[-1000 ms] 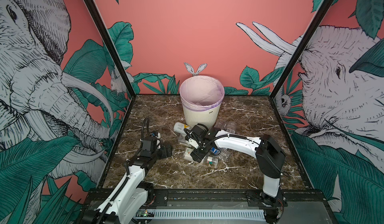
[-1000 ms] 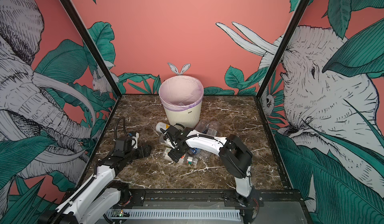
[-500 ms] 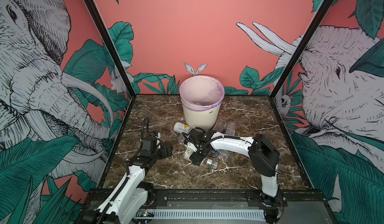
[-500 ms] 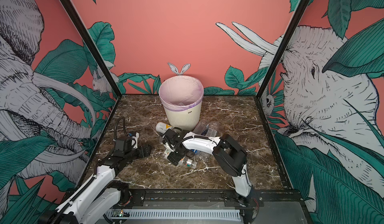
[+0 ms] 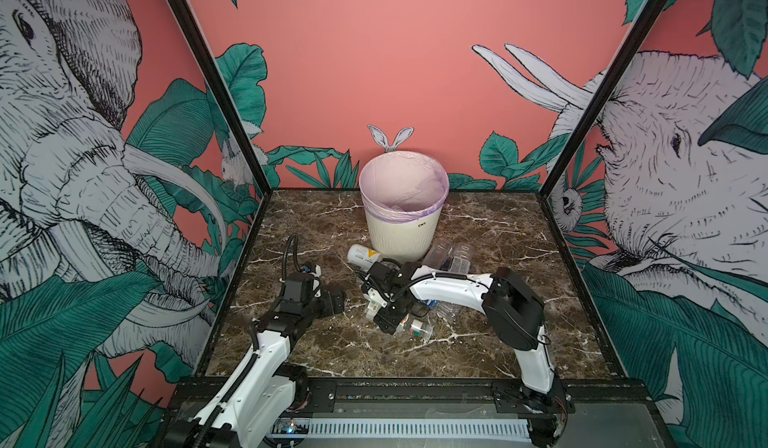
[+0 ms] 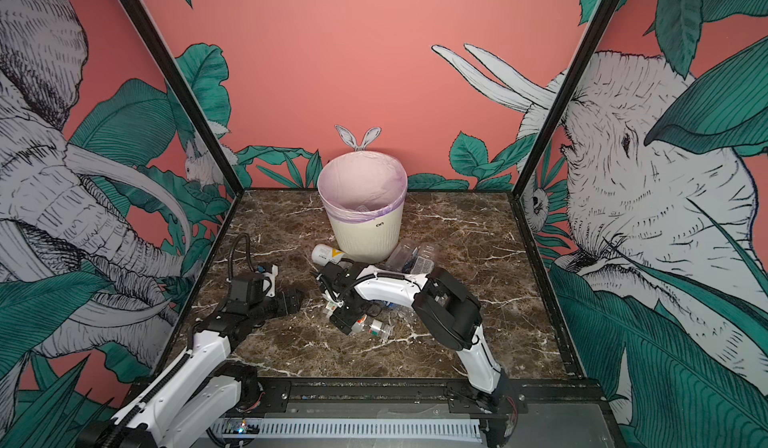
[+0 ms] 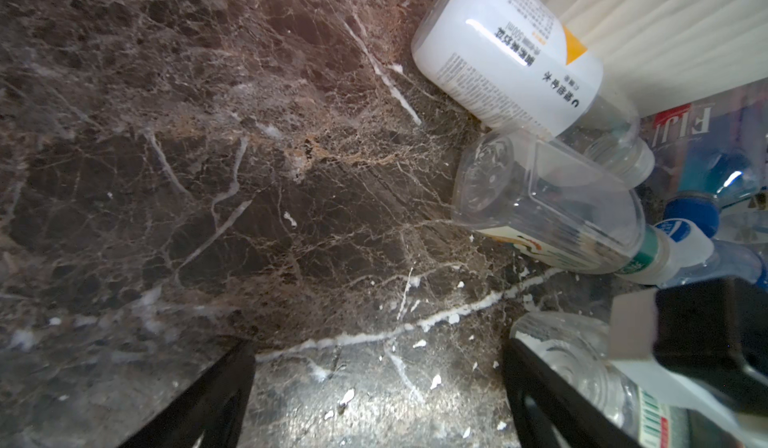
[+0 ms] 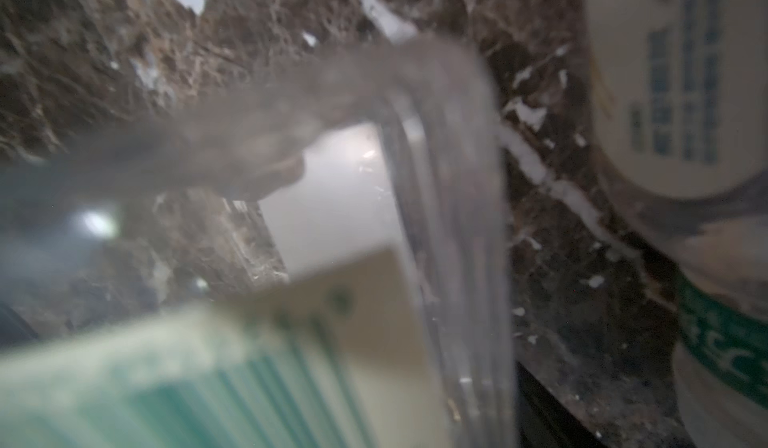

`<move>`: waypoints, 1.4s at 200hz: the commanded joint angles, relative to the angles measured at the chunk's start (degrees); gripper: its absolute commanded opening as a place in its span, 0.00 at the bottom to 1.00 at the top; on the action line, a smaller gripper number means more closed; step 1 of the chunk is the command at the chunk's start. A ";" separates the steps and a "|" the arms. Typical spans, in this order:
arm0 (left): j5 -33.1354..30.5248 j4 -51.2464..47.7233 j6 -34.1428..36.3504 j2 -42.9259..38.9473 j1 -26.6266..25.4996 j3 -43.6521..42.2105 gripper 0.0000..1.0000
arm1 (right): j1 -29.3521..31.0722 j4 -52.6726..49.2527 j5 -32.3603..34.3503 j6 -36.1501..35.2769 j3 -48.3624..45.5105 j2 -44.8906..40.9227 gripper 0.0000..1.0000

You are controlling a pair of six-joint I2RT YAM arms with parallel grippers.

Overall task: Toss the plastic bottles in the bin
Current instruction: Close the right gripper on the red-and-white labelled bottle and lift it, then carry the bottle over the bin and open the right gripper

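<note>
Left gripper [image 7: 378,344] hangs spread over brown marble table [image 5: 332,226]; right gripper [image 5: 390,322] sits among clear plastic bottles [image 7: 552,209] near cream ribbed bin [image 5: 401,228], grip unclear.

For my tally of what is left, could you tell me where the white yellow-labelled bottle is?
In both top views the white bottle lies on its side left of centre, at the foot of the bin.
</note>
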 commanded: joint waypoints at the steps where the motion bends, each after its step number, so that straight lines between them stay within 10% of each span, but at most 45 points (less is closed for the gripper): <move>1: 0.32 0.82 -0.15 -0.50 0.38 -0.73 0.94 | 0.68 -2.32 2.07 -0.90 0.99 1.70 0.82; 95: 0.41 0.89 -0.19 -0.27 0.32 -0.64 0.94 | 2.00 -0.09 4.81 -2.48 -3.42 -1.01 0.47; 280: 1.72 1.80 0.24 2.56 0.44 -0.17 0.94 | 2.30 33.59 20.86 12.81 -44.40 -54.74 0.39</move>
